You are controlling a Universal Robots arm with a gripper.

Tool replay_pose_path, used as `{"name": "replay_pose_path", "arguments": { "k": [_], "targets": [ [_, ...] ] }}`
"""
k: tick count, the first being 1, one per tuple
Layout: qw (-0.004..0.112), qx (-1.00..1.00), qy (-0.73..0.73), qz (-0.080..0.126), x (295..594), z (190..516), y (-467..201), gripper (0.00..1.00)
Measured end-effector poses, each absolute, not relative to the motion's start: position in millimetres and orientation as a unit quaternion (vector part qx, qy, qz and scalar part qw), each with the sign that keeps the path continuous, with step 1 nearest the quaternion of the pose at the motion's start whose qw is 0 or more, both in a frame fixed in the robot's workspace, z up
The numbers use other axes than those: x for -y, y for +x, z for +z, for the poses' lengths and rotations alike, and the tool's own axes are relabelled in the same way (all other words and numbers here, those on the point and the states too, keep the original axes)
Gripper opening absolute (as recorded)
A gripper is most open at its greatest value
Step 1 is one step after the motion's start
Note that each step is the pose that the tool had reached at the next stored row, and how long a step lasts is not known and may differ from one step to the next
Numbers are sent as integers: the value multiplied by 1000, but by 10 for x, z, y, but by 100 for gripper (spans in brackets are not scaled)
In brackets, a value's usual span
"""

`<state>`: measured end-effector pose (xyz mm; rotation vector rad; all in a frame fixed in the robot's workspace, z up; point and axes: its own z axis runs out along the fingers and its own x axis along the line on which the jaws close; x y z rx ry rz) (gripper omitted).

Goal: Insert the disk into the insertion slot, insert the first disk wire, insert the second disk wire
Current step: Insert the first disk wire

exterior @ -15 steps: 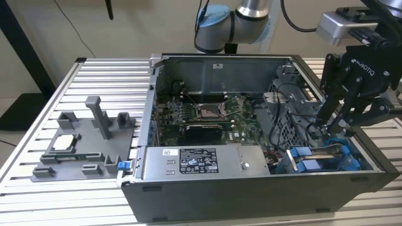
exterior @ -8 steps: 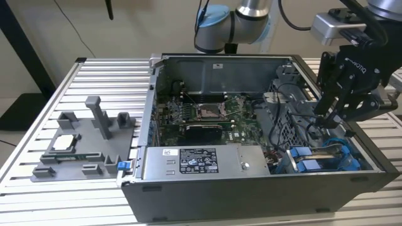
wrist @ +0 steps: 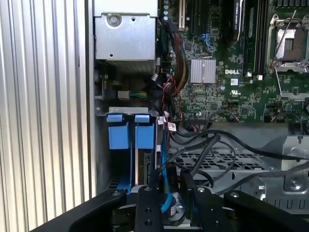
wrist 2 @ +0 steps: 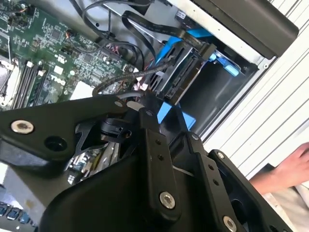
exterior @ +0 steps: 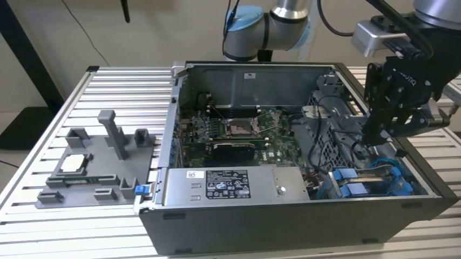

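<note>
— Slatted metal table with the open computer case on it, right? Where is your arm?

— Upper right of the exterior frame. I have the gripper hanging over the case, at the exterior view's right, above the blue parts.

— And the disk?

— I see the disk in the second wrist view, sitting in the insertion slot. That slot lies at the lower right of the exterior frame, near the grey power-supply box. A black braided wire ends close to the disk's edge.

— Gripper open or closed?

— Open. Both wrist views put it near the slot, with cables close around it.

— Anything else?

— A grey fixture on the table at the exterior view's left, and a hand over the slats in the second wrist view
</note>
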<state>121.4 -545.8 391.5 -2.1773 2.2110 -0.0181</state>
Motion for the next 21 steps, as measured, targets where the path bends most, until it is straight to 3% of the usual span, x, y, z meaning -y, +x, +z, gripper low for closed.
{"name": "replay_pose_path", "arguments": {
  "k": [6, 21],
  "targets": [
    [25, -712, -701, -11, 5458, 3887, 1197, 100],
    [25, -712, -701, -11, 5457, 3890, 1152, 100]
  ]
}}
